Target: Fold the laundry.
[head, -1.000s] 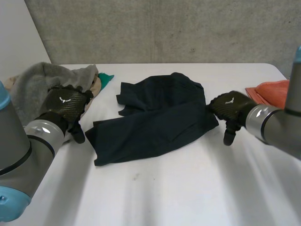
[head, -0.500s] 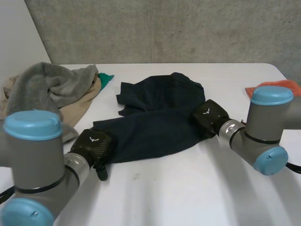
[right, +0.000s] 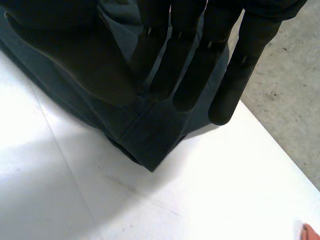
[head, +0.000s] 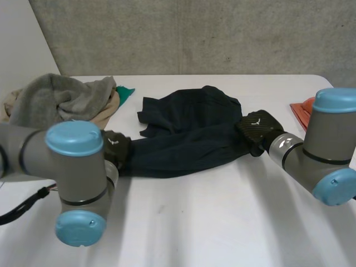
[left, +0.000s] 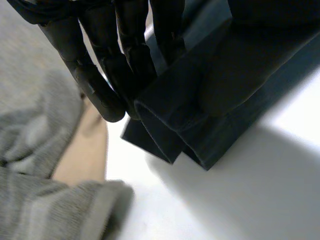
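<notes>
A dark navy garment [head: 186,133] lies crumpled across the middle of the white table [head: 194,222]. My left hand [head: 115,149] is at its left end. In the left wrist view its fingers [left: 107,65] pinch the hemmed edge of the garment [left: 225,100], and that edge hangs a little above the table. My right hand [head: 257,128] is at the garment's right end. Its fingers [right: 192,60] lie straight over the cloth [right: 145,135] and press it against the thumb, so a hemmed corner droops just off the table.
A grey towel [head: 61,100] is heaped at the far left over a beige cloth [head: 105,118], with a teal scrap [head: 125,92] beside it. An orange cloth [head: 303,108] lies at the right edge. A concrete wall stands behind the table.
My left hand left the grey heap and came to the garment's left end; my right hand slid onto its right end. Both closed on the cloth, and the near edge has drawn up.
</notes>
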Robot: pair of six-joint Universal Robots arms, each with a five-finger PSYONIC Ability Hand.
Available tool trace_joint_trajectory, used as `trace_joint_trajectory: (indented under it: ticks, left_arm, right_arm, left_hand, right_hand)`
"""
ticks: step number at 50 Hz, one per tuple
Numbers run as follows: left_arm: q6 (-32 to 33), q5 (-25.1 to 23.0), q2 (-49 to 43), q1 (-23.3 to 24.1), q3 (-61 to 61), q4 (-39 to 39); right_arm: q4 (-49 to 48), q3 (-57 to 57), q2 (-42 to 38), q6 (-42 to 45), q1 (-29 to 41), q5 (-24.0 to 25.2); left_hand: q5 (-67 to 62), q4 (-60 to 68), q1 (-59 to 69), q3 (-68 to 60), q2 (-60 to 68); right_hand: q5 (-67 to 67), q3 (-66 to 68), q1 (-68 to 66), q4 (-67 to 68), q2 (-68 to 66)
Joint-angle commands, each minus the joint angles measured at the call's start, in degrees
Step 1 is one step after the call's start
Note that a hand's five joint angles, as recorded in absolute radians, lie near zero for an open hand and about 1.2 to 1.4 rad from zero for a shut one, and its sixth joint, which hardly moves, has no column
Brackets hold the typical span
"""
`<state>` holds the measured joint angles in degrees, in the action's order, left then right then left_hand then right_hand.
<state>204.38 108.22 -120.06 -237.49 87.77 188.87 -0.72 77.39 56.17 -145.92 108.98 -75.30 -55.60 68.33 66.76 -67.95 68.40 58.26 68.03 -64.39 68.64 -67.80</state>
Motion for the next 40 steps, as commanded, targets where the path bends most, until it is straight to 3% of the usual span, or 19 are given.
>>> trace_joint_trajectory:
  ticks: [1, 5, 6, 8, 9, 11, 13, 21, 28, 34, 38, 39, 40]
  left_arm:
    - [-2.76, -5.2, 13.68, 0.27, 3.54, -1.31]
    - [-3.2, -9.51, 19.59, 0.1, 2.84, -3.5]
    - [-3.2, -10.74, 20.73, -0.08, 2.49, -4.29]
    - [-3.03, -11.72, 20.83, -0.25, 2.23, -5.18]
    - [-3.02, -11.89, 20.57, -0.43, 2.14, -5.44]
    - [-2.94, -11.72, 19.25, -1.04, 1.88, -5.97]
    - [-3.11, -11.11, 17.85, -1.48, 1.09, -6.67]
    - [-5.48, -9.44, 17.05, -0.78, -1.11, -9.57]
    - [-6.45, -9.26, 17.14, -0.08, -2.43, -10.01]
    - [-6.89, -9.08, 17.49, -0.08, -2.52, -10.28]
    - [-8.21, -9.08, 17.58, -0.16, -2.52, -10.45]
    - [-8.91, -9.08, 17.49, -0.34, -2.52, -10.8]
    - [-9.17, -9.08, 17.58, -0.43, -2.43, -10.89]
  right_arm:
    - [9.31, -1.62, 7.01, -0.06, -0.44, -0.47]
    - [14.77, -3.99, 10.45, -0.85, -0.88, -0.73]
    - [18.0, -4.43, 11.15, -1.2, -0.97, -1.16]
    - [21.27, -4.7, 11.42, -1.82, -0.88, -1.6]
    - [22.77, -4.53, 11.33, -2.17, -0.79, -1.78]
    - [25.5, -3.56, 10.98, -3.57, -0.62, -1.96]
    - [23.94, -2.6, 10.37, -5.24, -0.53, -1.7]
    - [2.51, 3.12, 4.14, -12.71, -0.35, -1.08]
    - [-5.42, 1.46, -2.28, -12.46, 1.58, -1.61]
    - [-7.8, -2.41, -7.65, -12.19, 2.46, -3.8]
    - [-7.28, -4.26, -9.76, -11.84, 3.16, -4.33]
    - [-6.67, -4.17, -9.42, -11.75, 3.16, -4.59]
    - [-6.4, -4.0, -8.98, -11.75, 3.16, -4.94]
  left_hand:
    - [-14.4, 11.67, 13.24, -12.05, 11.6]
    - [-14.4, 11.67, 13.24, -12.05, 11.6]
    - [-14.4, 11.67, 13.24, -12.05, 11.6]
    - [-14.4, 11.67, 13.24, -12.05, 11.6]
    - [-14.4, 11.67, 13.24, -12.05, 11.6]
    - [-14.4, 11.67, 13.24, -12.05, 11.6]
    - [-14.4, 11.67, 13.24, -12.05, 11.6]
    - [-14.4, 11.67, 13.24, -12.05, 11.6]
    - [-14.4, 11.67, 13.24, -12.05, 11.6]
    - [-14.4, 11.67, 13.24, -12.05, 11.6]
    - [-14.4, 11.67, 13.24, -12.05, 11.6]
    - [-14.4, 11.67, 13.24, -12.05, 11.6]
    - [-14.4, 11.67, 13.24, -12.05, 11.6]
  right_hand:
    - [11.74, 11.97, -15.61, 11.36, -12.2]
    - [11.74, 11.97, -15.61, 11.36, -12.2]
    - [7.05, 7.28, -10.93, 6.67, -7.52]
    - [-26.47, -26.25, 22.6, -26.86, 26.01]
    - [-35.79, -35.57, 31.92, -36.18, 35.33]
    - [-35.05, -34.82, 31.17, -35.43, 34.58]
    - [-35.38, -35.15, 31.5, -35.76, 34.92]
    - [-46.81, -46.59, 42.94, -47.2, 46.35]
    - [-44.98, -44.75, 41.1, -45.36, 44.51]
    - [-35.24, -35.01, 31.36, -35.62, 34.77]
    - [-8.9, -8.67, 5.02, -9.28, 8.43]
    - [11.53, 11.76, -15.41, 11.15, -12.0]
    - [11.74, 11.96, -15.61, 11.35, -12.2]
